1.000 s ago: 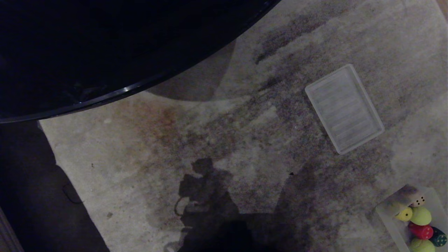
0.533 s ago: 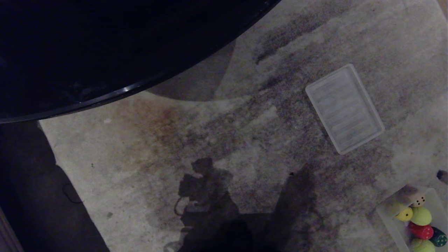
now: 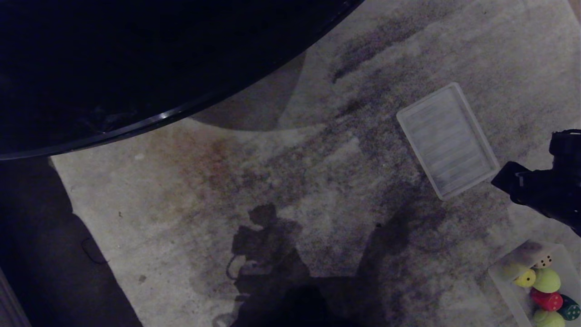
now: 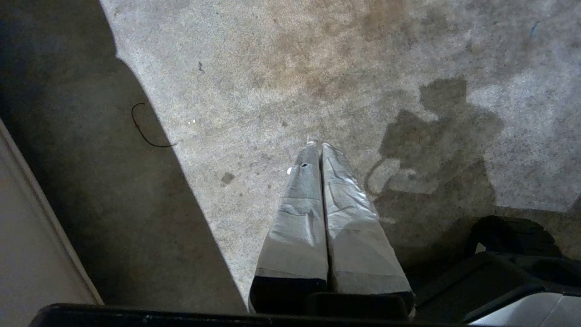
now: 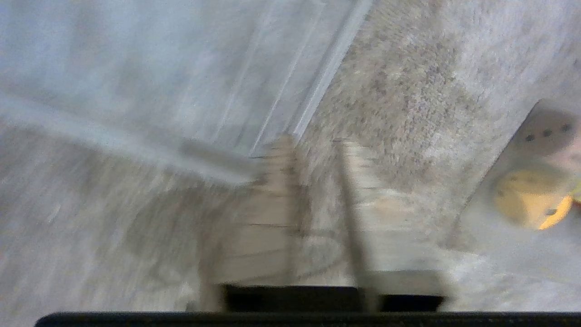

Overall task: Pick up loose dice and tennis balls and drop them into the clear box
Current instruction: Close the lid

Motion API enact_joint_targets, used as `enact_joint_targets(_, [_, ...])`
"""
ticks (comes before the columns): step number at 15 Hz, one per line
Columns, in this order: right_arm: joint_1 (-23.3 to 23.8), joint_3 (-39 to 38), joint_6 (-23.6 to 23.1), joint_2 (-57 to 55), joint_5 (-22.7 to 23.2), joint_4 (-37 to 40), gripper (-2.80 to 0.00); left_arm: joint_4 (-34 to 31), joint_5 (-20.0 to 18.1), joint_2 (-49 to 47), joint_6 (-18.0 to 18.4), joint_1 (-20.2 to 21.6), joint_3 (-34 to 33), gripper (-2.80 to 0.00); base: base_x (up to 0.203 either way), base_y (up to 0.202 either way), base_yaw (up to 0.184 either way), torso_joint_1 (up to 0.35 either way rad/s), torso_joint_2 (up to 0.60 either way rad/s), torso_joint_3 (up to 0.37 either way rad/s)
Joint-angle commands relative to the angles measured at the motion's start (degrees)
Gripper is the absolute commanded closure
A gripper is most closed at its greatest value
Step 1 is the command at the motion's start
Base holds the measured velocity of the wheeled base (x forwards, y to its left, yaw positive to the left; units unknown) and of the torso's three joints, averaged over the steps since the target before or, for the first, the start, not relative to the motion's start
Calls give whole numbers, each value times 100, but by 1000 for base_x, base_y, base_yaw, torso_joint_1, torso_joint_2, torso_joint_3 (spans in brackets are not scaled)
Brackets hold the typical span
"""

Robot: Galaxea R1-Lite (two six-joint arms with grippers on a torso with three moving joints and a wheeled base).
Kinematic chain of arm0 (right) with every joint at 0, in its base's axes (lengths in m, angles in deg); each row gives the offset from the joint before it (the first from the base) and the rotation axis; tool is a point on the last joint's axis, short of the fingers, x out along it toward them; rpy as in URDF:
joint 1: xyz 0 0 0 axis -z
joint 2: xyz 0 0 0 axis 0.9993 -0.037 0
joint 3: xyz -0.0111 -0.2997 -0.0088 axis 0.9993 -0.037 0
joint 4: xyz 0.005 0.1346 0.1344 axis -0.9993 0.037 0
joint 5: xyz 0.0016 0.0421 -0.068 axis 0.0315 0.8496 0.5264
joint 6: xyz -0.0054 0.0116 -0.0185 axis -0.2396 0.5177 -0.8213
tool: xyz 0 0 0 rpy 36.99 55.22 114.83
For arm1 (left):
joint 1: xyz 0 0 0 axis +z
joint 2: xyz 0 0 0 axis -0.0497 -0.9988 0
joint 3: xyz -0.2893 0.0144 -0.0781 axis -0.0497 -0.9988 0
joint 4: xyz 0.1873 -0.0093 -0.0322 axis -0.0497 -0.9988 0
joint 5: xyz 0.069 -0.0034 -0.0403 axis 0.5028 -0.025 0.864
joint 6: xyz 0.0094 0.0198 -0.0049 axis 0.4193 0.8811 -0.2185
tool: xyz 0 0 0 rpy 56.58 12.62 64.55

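Head view: right arm enters from the right edge, dark and bulky, hanging over the carpet (image 3: pixel 281 181) between the flat ribbed lid (image 3: pixel 447 141) and the clear box (image 3: pixel 504 277). Its fingertips are in this view.

Clear box sits at the lower right corner, partly cut off by the frame. Contents visible: yellow die (image 3: pixel 525 278), beige die (image 3: pixel 540 261), red die (image 3: pixel 546 299), dark green die (image 3: pixel 569 310), and two tennis balls (image 3: pixel 546 280). No loose die or ball visible on the carpet in any view. Judgement: the collecting looks close to done, or the remaining items lie out of view.

Right wrist view: right end effector (image 5: pixel 317 145) blurred, fingers slightly parted with a narrow gap, nothing between them. It hovers just past a corner of the lid, with the box wall and yellow die off to one side.

Left wrist view: left end effector (image 4: pixel 317 147) pressed together, empty, pointing at bare carpet, well away from the box.

Risks:
- Fingers are near the lid corner; a low sweep could catch and drag it.
- The narrow gap looks too small to straddle a die or ball; a descent like this would likely push the piece along the carpet.
- The box is full at its visible end; a drop onto the pile could bounce out.
- The box is at the frame edge, so aim is poorly checked.
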Motion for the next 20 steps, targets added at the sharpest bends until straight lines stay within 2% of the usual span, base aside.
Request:
enact_joint_targets(1, [91, 254, 111, -815, -35, -52, -280, 0, 3, -9, -5, 0, -9, 0, 0, 0, 0, 0, 0, 0])
enact_joint_targets(5, [113, 361, 283, -1217, -107, -313, -280, 9, 3, -9, -5, 0, -9, 0, 0, 0, 0, 0, 0, 0])
enact_joint_targets(12, [151, 590, 1339, -1968, -4, -574, -280, 0, 3, -9, -5, 0, -9, 0, 0, 0, 0, 0, 0, 0])
enact_joint_targets(16, [151, 654, 1383, -2460, 314, -1542, -280, 9, 3, -9, -5, 0, -9, 0, 0, 0, 0, 0, 0, 0])
enact_joint_targets(19, [151, 692, 1458, -2670, 505, -1650, -280, 1, 3, -9, -5, 0, -9, 0, 0, 0, 0, 0, 0, 0])
enact_joint_targets(20, [151, 721, 1567, -2719, 520, -1656, 0, 9, 3, -9, -5, 0, -9, 0, 0, 0, 0, 0, 0, 0])
